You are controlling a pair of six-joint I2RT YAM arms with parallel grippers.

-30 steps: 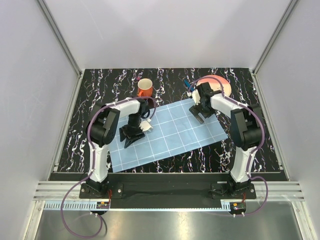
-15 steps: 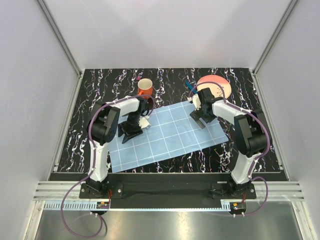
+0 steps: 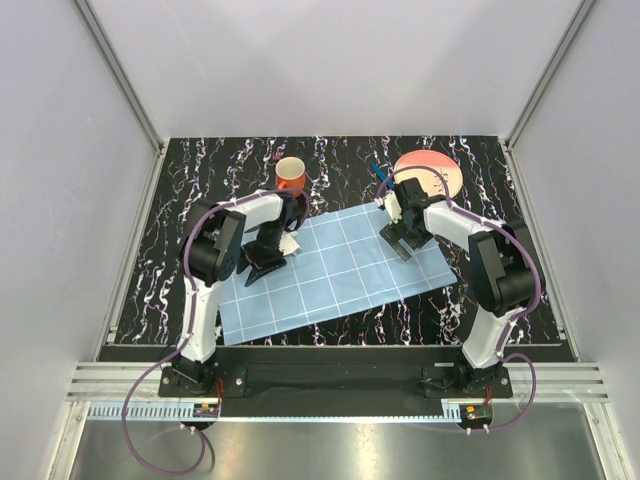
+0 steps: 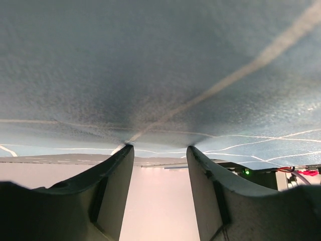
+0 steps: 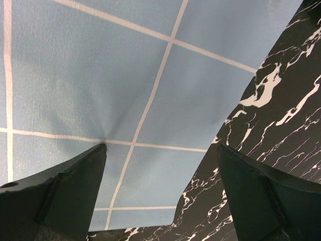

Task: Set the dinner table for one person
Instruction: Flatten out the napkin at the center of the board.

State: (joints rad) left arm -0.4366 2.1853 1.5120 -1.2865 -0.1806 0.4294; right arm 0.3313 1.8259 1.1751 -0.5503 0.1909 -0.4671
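From above, shows the counter [image 3: 150, 285] filling the floor of the white-walled bay, long axis running left to right, long edges facing the arm bases and the back wall. Carries a light-blue checked mat [image 3: 330, 268] at its middle, skewed, with the mat's own long axis climbing from near-left toward far-right. Finds an orange cup [image 3: 290, 175] upright near the far edge, left of centre, and a pink plate [image 3: 445, 175] toward the far-right corner. Puts the left tool [image 3: 265, 262] over the mat's left part and the right tool [image 3: 398, 243] at the mat's far-right corner. Adds from the wrists what the top view cannot resolve: left tool [image 4: 160, 147] partly apart, both tips against puckered cloth, nothing between them; right tool [image 5: 161, 146] spread wide, one tip pressing a crease into the mat, the other over bare marbled counter past the mat's edge.
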